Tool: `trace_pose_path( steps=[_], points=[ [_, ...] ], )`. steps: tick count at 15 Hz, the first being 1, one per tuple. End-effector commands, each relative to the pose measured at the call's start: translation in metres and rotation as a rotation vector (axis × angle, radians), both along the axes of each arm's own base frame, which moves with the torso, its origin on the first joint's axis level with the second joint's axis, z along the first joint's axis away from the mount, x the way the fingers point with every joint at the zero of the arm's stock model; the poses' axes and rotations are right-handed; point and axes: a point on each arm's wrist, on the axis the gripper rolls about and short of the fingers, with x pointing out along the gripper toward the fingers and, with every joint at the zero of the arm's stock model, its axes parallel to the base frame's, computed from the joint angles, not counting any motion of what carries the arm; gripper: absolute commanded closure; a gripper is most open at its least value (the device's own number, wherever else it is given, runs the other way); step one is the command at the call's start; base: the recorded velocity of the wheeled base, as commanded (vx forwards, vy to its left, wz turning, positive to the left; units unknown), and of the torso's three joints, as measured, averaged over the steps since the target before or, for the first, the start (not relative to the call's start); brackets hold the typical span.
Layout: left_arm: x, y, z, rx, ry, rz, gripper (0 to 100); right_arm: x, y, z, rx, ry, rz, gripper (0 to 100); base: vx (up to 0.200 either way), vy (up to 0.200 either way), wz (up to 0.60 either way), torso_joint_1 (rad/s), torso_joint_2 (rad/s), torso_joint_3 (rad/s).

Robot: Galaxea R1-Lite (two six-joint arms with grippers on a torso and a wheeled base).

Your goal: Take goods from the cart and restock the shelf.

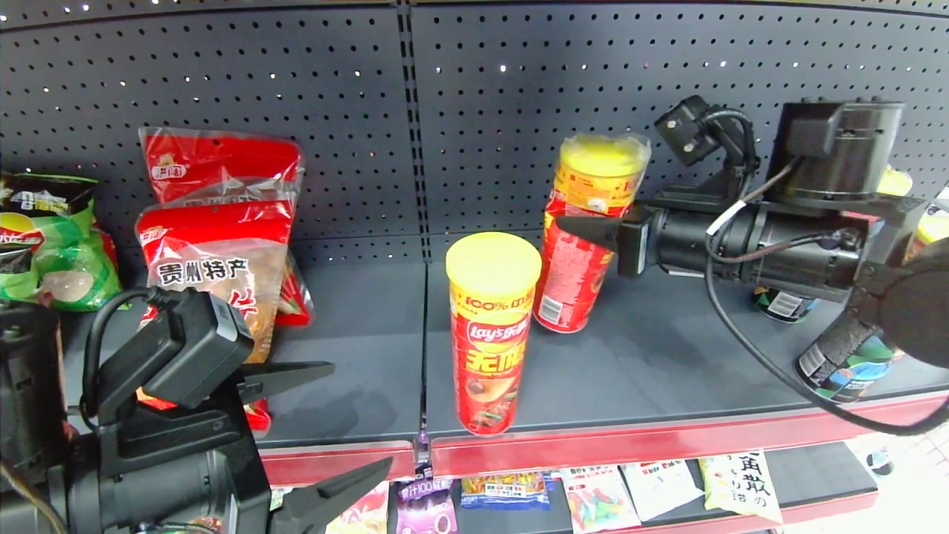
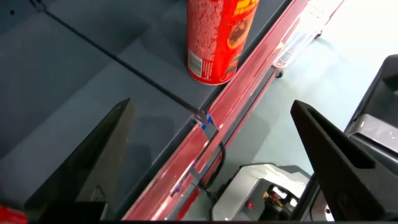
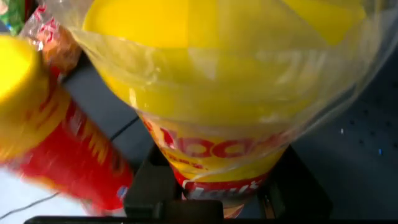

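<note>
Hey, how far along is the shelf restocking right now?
Done: one chip can stands upright at the front edge of the shelf. In hand: the right gripper has its jaws closed on a tilted can farther back, with its base seemingly touching the shelf. Left: stand it upright and release. The left gripper is open and empty.

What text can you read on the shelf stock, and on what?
"贵州特产": front red snack bag.
"100%": yellow band of the front chip can.
"Lay's" and "无限": that can's red body.
"角散": pale packet on the lower shelf.
Too small or blurred to read: rear chip can, green bag, other lower packets.
</note>
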Motion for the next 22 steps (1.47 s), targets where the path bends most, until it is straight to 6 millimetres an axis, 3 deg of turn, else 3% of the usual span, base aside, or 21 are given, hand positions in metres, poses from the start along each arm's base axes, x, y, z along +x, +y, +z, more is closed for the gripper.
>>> trace_pose_path(
  steps=[1, 10, 22],
  points=[
    [-0.002, 0.002, 0.001, -0.004, -0.009, 0.007, 0, 0.02, 0.012, -0.01, -0.006, 0.022, 0.025, 100, 0.0, 0.0, 0.0, 0.0, 0.0, 0.0],
    [0.001, 0.006, 0.001, -0.012, 0.001, 0.046, 0, 0.06, 0.039, -0.024, 0.001, 0.022, 0.078, 100, 0.0, 0.0, 0.0, 0.0, 0.0, 0.0],
    [0.002, 0.006, 0.001, -0.013, 0.004, 0.05, 0, 0.062, 0.059, -0.03, 0.021, 0.05, 0.125, 100, 0.0, 0.0, 0.0, 0.0, 0.0, 0.0]
  ],
)
